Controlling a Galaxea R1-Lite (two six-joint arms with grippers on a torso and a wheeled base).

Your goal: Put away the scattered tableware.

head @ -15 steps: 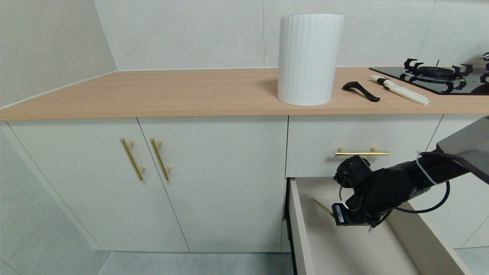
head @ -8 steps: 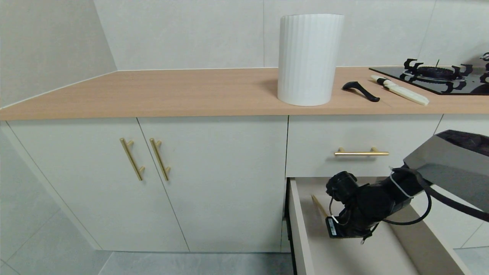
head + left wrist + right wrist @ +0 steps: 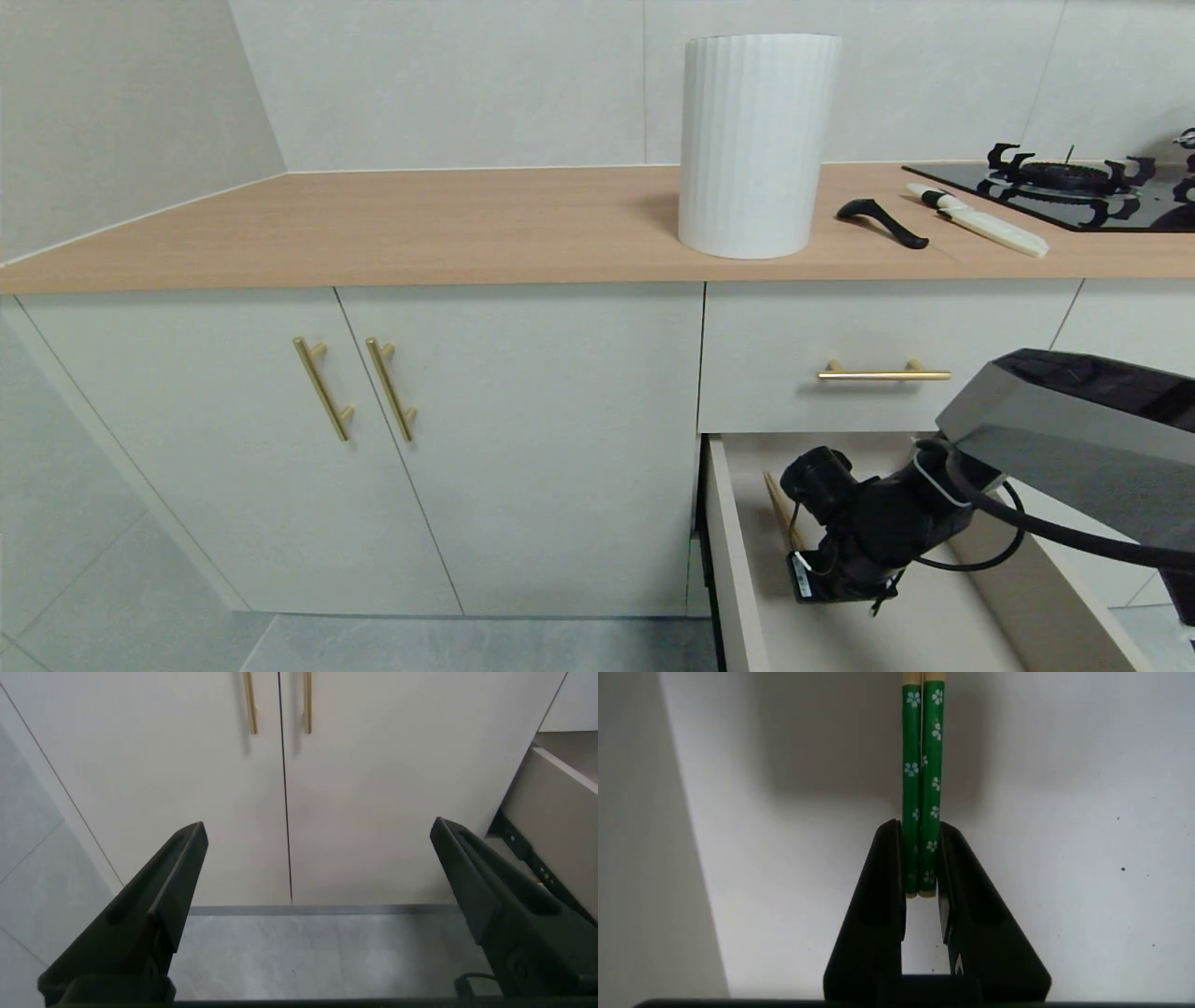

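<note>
A pale, open drawer (image 3: 734, 551) sits at 5 o'clock in the head view, below a wooden counter (image 3: 420, 224). The right end effector (image 3: 921, 854) is down inside the drawer, its two black fingers clamped on the ends of a pair of green chopsticks (image 3: 923, 765) printed with small white flowers. The chopsticks lie side by side, just above or on the drawer floor, near its wall at 9 o'clock.

On the counter stands a tall white ribbed canister (image 3: 752, 145). At its 3 o'clock lie a black-handled utensil (image 3: 882, 222), then a white knife (image 3: 978, 220), then a gas hob (image 3: 1074, 187).

The left end effector (image 3: 318, 835) hangs with its fingers wide apart and nothing between them, facing two cabinet doors (image 3: 285, 784) with gold handles.
</note>
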